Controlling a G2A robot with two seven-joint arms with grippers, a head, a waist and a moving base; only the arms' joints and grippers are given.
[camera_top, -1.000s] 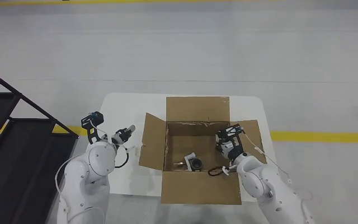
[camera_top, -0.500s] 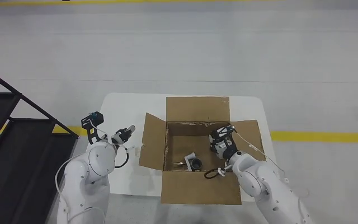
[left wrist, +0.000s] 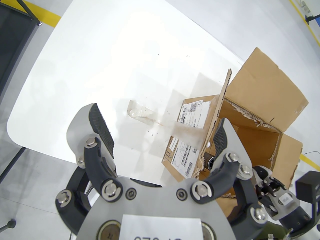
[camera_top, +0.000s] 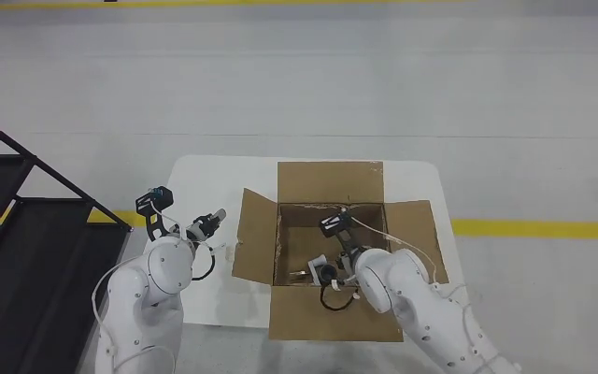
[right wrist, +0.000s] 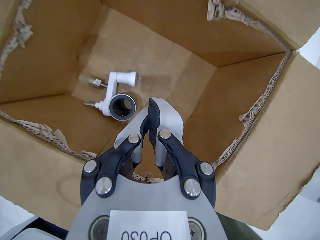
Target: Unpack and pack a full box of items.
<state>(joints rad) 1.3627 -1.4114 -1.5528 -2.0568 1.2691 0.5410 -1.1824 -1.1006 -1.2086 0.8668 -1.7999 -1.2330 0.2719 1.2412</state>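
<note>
Stuck on the box outer wall: white labels with barcodes and a square code, print too small to read; on the right gripper base, a white tag, characters cut off.

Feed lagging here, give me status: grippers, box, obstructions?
Left gripper open, over table beside box. Right gripper shut, empty, inside box near white part. Nothing between them.

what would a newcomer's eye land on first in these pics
The big cardboard box, flaps spread open, in the middle of the white table. Inside it the right gripper, shut on nothing, hangs over a white cranked part with a black-lined ring, which lies on the box floor near a corner. The left gripper hangs open over the table beside the box.
</note>
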